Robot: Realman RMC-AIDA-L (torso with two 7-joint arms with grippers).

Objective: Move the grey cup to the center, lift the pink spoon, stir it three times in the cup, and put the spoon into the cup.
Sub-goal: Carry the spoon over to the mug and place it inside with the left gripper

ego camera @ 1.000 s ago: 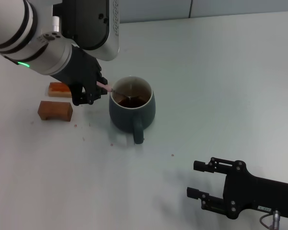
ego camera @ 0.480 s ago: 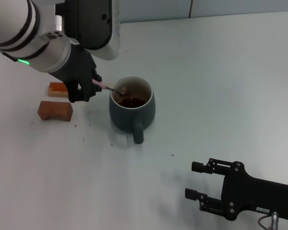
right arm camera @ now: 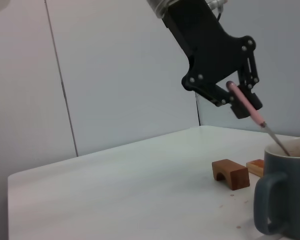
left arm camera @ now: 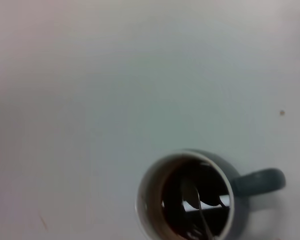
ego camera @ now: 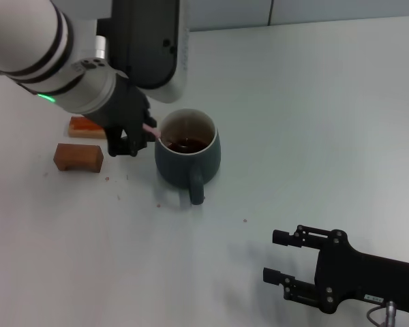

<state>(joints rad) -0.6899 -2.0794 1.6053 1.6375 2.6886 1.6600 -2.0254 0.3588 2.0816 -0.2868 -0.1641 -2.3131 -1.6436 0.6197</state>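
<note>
The grey cup [ego camera: 187, 155] stands upright on the table with its handle toward me and dark liquid inside. It also shows in the left wrist view [left arm camera: 190, 200] and the right wrist view [right arm camera: 285, 190]. My left gripper [ego camera: 140, 136] is shut on the pink spoon [ego camera: 150, 129] at the cup's left rim. The spoon slants down into the cup, and its metal bowl [left arm camera: 191, 192] sits in the liquid. In the right wrist view the pink spoon's handle [right arm camera: 247, 106] is clamped between the left gripper's fingers [right arm camera: 240, 102]. My right gripper [ego camera: 281, 257] is open and empty near the front right.
Two brown rectangular blocks lie left of the cup, one [ego camera: 78, 157] nearer and one [ego camera: 85, 127] farther back, partly behind the left gripper. They also show in the right wrist view [right arm camera: 231, 173]. A wall stands behind the table's far edge.
The left gripper with the spoon has shifted slightly right, toward the cup's rim, moving the spoon's bowl within the cup. The right arm has barely moved.
</note>
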